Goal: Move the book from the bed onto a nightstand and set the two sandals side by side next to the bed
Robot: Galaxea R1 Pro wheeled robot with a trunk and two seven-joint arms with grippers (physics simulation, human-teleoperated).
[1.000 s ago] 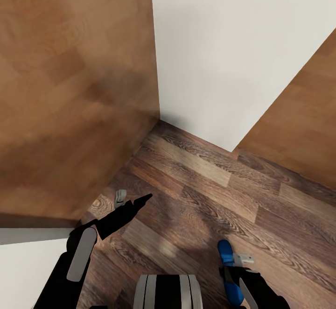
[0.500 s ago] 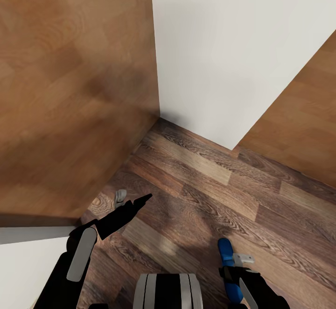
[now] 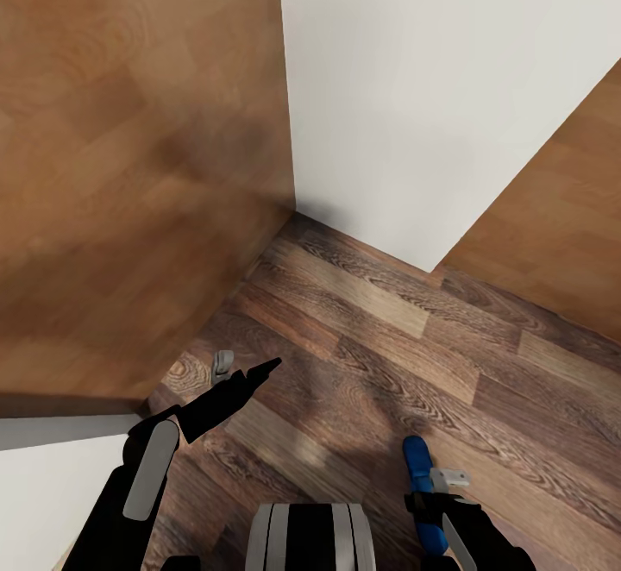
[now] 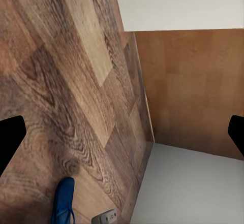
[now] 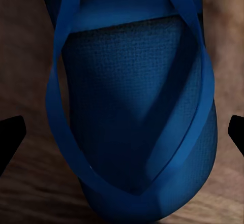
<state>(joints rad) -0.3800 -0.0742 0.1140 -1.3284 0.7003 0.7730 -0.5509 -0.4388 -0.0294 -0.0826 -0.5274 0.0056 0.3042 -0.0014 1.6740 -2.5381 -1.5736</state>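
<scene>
Right end effector (image 3: pixel 427 502) over a blue sandal (image 3: pixel 416 461), grip unclear; sandal may slip if loosely pinched; left end effector (image 3: pixel 259 371) empty

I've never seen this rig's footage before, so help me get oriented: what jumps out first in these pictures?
The bright blue sandal stands out first: it lies on the dark wood-plank floor right at the right gripper, and looms large in the right wrist view. Beyond it, a white wall meets a tall brown wooden panel in a corner. The left gripper points toward that corner, above the floor.
</scene>
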